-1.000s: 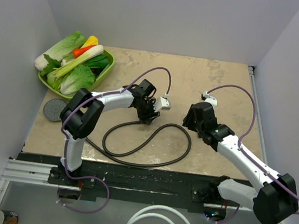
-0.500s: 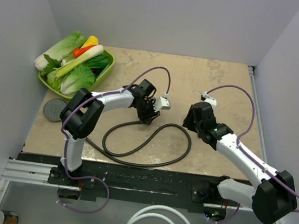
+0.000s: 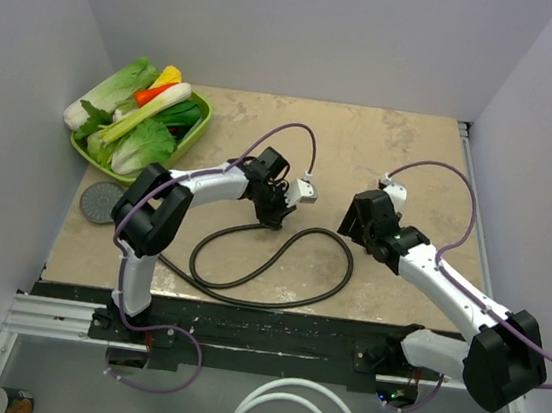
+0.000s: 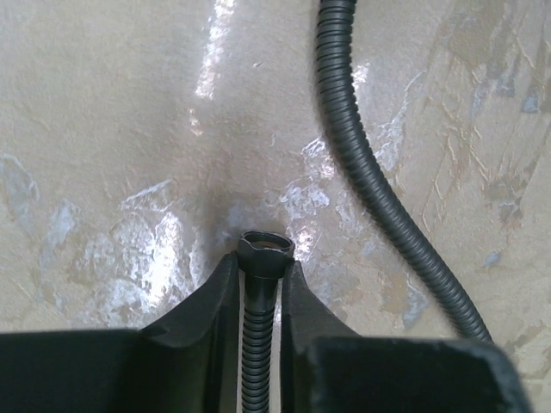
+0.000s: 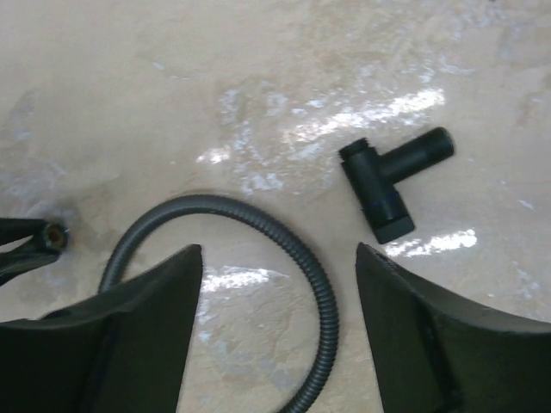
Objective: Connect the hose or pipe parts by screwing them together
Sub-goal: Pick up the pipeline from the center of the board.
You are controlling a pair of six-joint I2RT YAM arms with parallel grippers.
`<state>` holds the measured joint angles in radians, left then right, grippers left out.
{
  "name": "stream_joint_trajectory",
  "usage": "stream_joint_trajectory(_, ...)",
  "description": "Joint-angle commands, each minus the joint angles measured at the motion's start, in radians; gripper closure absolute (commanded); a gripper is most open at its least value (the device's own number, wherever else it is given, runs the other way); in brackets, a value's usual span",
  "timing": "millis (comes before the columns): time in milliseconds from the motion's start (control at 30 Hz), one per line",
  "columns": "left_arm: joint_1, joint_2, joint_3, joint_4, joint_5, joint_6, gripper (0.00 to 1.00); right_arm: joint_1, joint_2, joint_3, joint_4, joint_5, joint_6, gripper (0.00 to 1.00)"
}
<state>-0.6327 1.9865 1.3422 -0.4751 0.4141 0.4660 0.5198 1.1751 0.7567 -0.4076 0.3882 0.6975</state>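
**Far and right edges open; hose crowds the middle**

The table (image 3: 415,143) lies bare along its far edge and down its right edge. The hose (image 4: 342,112) loops across the middle toward the near edge. One end is pinched in the left gripper (image 4: 261,267), barring a low pass there. The right gripper (image 5: 277,254) hangs wide-jawed over a hose bend, with the fitting (image 5: 383,185) near it, apart from the hose. A tray (image 3: 197,126) of vegetables (image 3: 141,114) fills the far left corner, and a disc (image 3: 101,201) sits by the left edge.

On desk (image 3: 415,143): hose (image 3: 349,268) looped mid-front, one end between left pincer (image 4: 261,262) tips; fitting (image 5: 392,185) near loop, apart; disc (image 3: 101,201) far left, tray (image 3: 204,114) behind it.
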Motion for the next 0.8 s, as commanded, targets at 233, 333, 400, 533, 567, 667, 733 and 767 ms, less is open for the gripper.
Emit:
stream_joint_trajectory(233,-0.022,0.006,-0.009,0.023,0.011,0.005,1.00,-0.188,0.153,0.035,-0.192,0.106,0.226,0.20)
stream_joint_trajectory(333,-0.022,-0.012,-0.023,0.015,0.005,0.023,1.00,-0.228,0.184,0.043,-0.182,0.080,0.232,0.20)
stream_joint_trajectory(400,-0.022,-0.023,-0.031,0.012,0.002,0.036,1.00,-0.244,0.189,0.044,-0.159,0.074,0.247,0.21)
stream_joint_trajectory(533,-0.024,-0.061,-0.066,0.003,-0.003,0.049,1.00,-0.276,0.244,0.075,-0.132,0.070,0.258,0.23)
stream_joint_trajectory(567,-0.022,-0.066,-0.072,0.001,-0.005,0.052,1.00,-0.279,0.271,0.081,-0.132,0.072,0.266,0.23)
stream_joint_trajectory(667,-0.024,-0.084,-0.090,0.001,-0.006,0.062,1.00,-0.290,0.296,0.085,-0.106,0.045,0.275,0.27)
stream_joint_trajectory(733,-0.022,-0.095,-0.101,0.000,-0.008,0.062,1.00,-0.288,0.301,0.075,-0.070,0.032,0.277,0.28)
stream_joint_trajectory(767,-0.022,-0.101,-0.106,0.000,-0.008,0.063,1.00,-0.290,0.302,0.073,-0.060,0.020,0.277,0.29)
